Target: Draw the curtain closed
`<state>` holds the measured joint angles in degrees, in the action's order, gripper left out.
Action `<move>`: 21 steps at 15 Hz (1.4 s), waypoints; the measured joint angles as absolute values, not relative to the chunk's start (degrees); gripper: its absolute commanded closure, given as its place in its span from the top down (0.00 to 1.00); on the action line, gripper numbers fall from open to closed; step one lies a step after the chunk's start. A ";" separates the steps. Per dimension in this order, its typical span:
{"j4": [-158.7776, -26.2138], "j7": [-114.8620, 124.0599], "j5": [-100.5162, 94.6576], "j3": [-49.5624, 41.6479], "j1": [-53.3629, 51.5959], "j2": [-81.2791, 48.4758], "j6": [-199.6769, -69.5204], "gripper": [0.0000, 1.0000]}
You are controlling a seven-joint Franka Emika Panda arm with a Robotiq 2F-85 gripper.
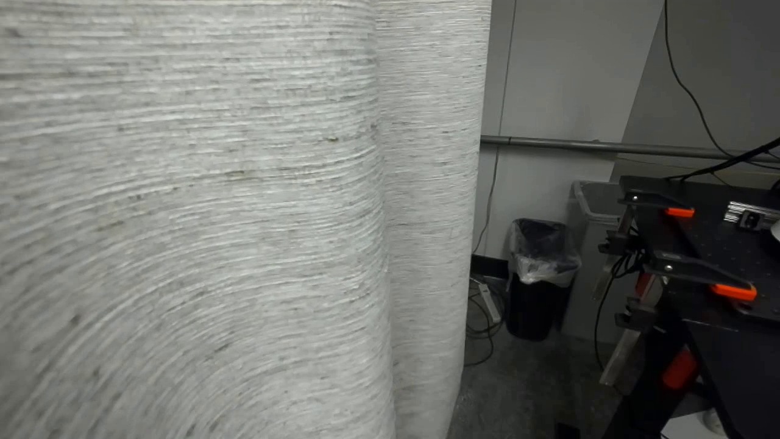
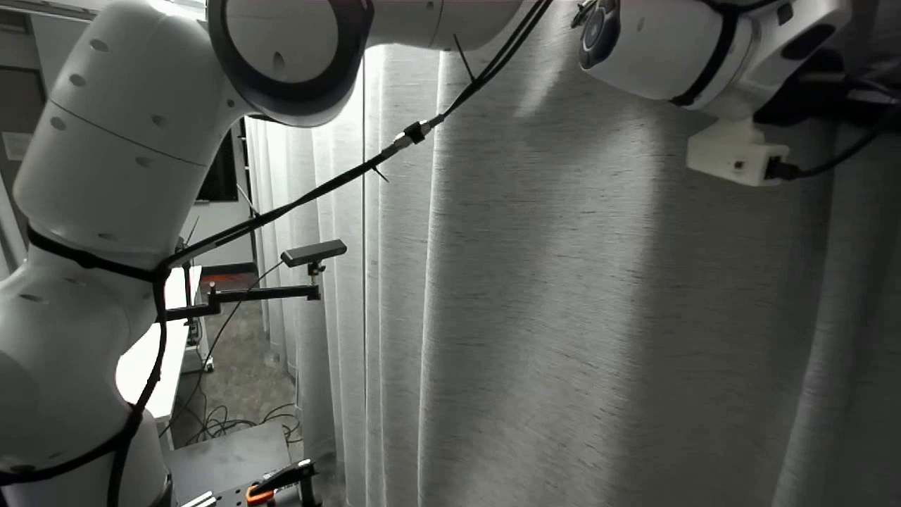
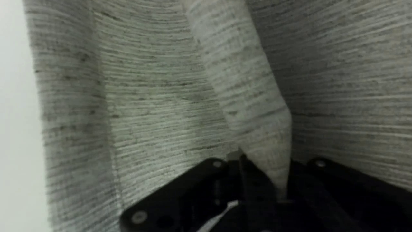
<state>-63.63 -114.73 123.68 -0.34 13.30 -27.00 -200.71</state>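
The curtain [image 1: 244,195] is light grey woven fabric with fine darker horizontal streaks. It fills the left and middle of an exterior view and hides what is behind it. In another exterior view the curtain [image 2: 535,296] hangs in long vertical folds from the middle to the right edge. In the wrist view a raised fold of the curtain [image 3: 244,87] runs down into my gripper [image 3: 265,164]. The dark fingers are closed on this fold, one on each side of it. The fingertips do not show clearly in the exterior views; the upper right there is dark.
The arm [image 2: 127,141] stands at the left with a black cable [image 2: 338,176] along it. A camera on a bracket [image 2: 313,253] is near the curtain. A black table [image 1: 701,244] with orange-tipped clamps, a black bin [image 1: 539,292] and a grey pipe [image 1: 567,144] stand beside the curtain's edge.
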 measured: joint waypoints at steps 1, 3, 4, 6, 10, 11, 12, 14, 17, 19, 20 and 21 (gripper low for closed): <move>-66.19 -116.57 124.41 1.61 14.13 -25.00 -200.12 0.01; -71.07 -119.60 125.73 5.16 16.53 -21.35 -199.22 0.01; -73.35 -121.26 126.56 7.02 18.25 -19.66 -198.74 0.01; -77.66 -124.57 128.19 10.80 22.39 -16.54 -197.65 0.01; -82.67 -128.47 129.92 17.02 30.86 -12.91 -196.68 0.01; -82.68 -128.50 129.92 17.65 32.34 -12.92 -196.72 0.01; -82.32 -128.49 129.89 17.76 33.57 -13.15 -196.81 0.01; -80.24 -128.38 129.40 17.28 35.89 -14.55 -197.15 0.01; -73.67 -127.51 127.46 15.18 38.12 -18.70 -199.32 0.01; -68.46 -125.40 125.28 13.36 38.72 -21.86 -201.86 0.01; -65.80 -124.76 124.72 12.95 39.09 -23.42 -203.49 0.01; -63.22 -124.50 124.40 12.86 39.48 -24.88 -205.24 0.01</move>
